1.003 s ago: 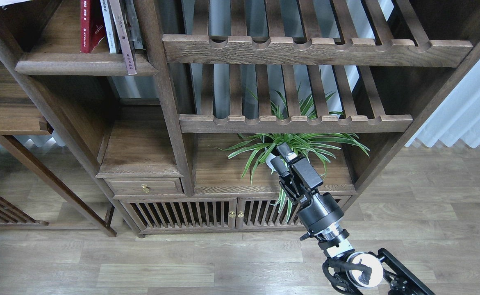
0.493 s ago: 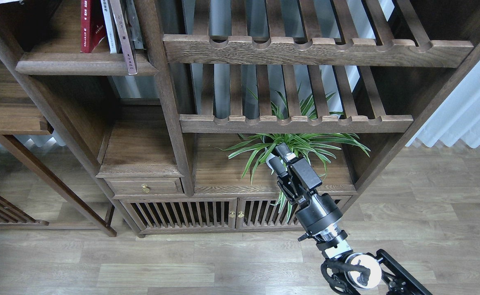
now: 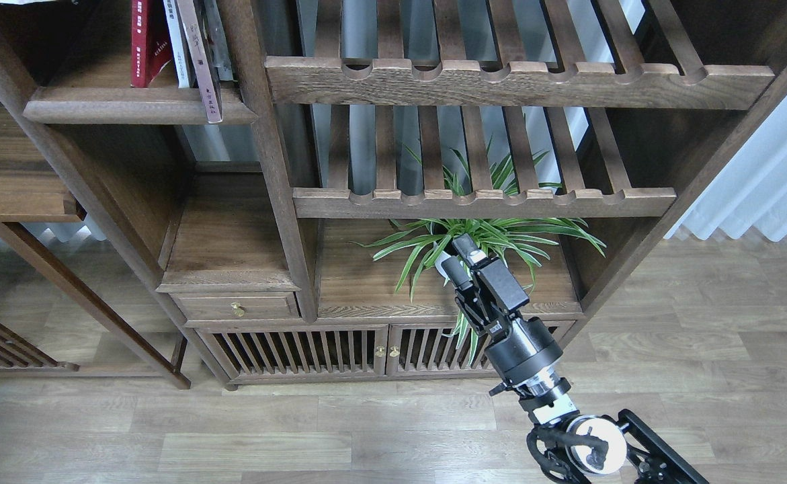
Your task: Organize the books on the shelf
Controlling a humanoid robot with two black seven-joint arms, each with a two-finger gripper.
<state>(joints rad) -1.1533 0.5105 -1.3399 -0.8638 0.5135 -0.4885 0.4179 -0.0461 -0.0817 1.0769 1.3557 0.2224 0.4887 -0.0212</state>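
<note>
Bookcase (image 3: 279, 168) behind; right gripper (image 3: 459, 259) empty, fingers wide open, near plant (image 3: 494, 235).

One black right arm, seen from the head

The right arm (image 3: 524, 349) was matte black with a thick round wrist drum, a bright silver ring below it, a white collar, and a white disc-shaped joint looped by black cables; its gripper (image 3: 460, 259) carried two dark fingers with a pale patch.

Looks like someone's living room or study: big dark wooden bookcase (image 3: 279, 188), spider plant (image 3: 494, 235), wood-plank floor (image 3: 299, 430), white curtains (image 3: 763, 181).
</note>
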